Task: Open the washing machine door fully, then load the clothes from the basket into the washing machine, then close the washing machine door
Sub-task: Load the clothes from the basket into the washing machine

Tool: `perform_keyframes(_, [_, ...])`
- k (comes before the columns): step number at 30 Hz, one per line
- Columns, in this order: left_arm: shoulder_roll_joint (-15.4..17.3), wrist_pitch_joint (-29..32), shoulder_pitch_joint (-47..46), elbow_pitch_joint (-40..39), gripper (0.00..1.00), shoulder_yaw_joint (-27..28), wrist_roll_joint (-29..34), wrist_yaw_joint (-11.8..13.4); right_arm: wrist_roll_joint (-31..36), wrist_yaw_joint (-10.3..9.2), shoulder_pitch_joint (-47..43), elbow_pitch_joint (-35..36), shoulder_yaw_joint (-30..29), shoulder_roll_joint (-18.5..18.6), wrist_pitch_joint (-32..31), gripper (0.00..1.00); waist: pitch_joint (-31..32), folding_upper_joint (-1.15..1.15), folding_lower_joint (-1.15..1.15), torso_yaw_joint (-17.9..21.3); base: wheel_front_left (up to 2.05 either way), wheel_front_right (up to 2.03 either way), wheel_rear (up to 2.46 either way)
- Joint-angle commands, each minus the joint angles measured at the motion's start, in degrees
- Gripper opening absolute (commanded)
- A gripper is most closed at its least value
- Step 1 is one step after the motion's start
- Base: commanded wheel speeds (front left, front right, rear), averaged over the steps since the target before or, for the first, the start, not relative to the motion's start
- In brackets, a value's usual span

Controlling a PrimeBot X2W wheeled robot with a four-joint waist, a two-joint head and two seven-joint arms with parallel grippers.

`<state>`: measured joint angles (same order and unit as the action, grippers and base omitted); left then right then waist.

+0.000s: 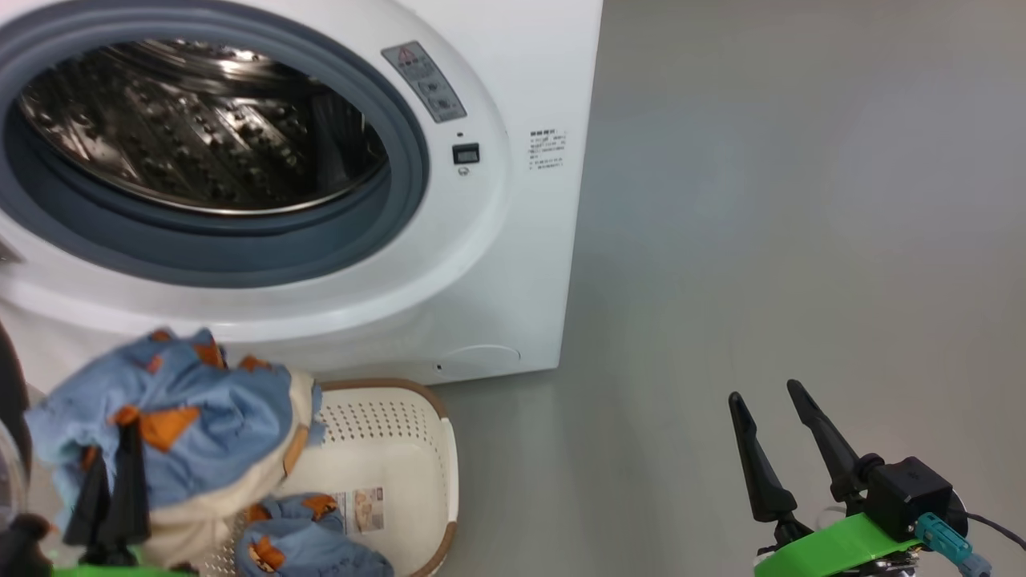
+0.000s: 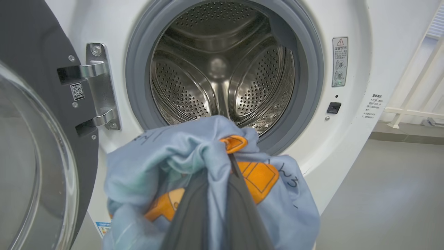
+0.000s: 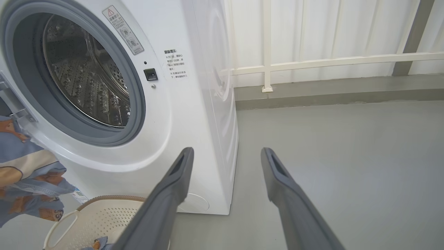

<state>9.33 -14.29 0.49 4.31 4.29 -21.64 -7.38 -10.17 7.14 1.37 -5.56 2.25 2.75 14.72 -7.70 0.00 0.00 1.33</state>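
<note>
Left gripper: clamped on clothes, above basket. Right gripper: fingers spread, empty. Washing machine: washing machine door swung open, left of drum.

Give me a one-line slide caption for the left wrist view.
Left gripper holds a light-blue printed garment before the steel drum of the washing machine, its door open alongside.

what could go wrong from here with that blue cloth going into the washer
1. The left claw pinches the blue garment at one bunched spot, with loose folds hanging around it. A fold could snag on the grey gasket or drape over the lip instead of landing in the drum.
2. A second piece lies in the basket; shutting the door after this load would leave it behind.
</note>
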Motion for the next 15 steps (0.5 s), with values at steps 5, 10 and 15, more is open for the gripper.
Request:
perform_keyframes(5, [3.25, -0.71, -6.04, -1.44, 0.00, 1.78, -1.41, -0.11, 0.44, 0.35, 2.63, 2.06, 1.74, 0.12, 0.28, 1.00, -4.02, 0.00, 0.00, 1.17, 0.00, 0.00, 0.00])
perform_keyframes(10, [5.57, -0.71, -10.89, -0.95, 0.00, 1.37, -2.63, -0.11, 0.49, 0.35, 3.61, 2.85, 2.17, 0.12, 0.28, 1.00, -7.51, 0.00, 0.00, 2.01, 0.00, 0.00, 0.00])
perform_keyframes(15, [8.01, -0.71, -16.45, -0.63, 0.00, 0.26, -3.48, -0.11, 0.29, 0.35, 4.75, 3.58, 2.51, 0.12, 0.28, 1.00, -10.85, 0.00, 0.00, 2.67, 0.00, 0.00, 0.00])
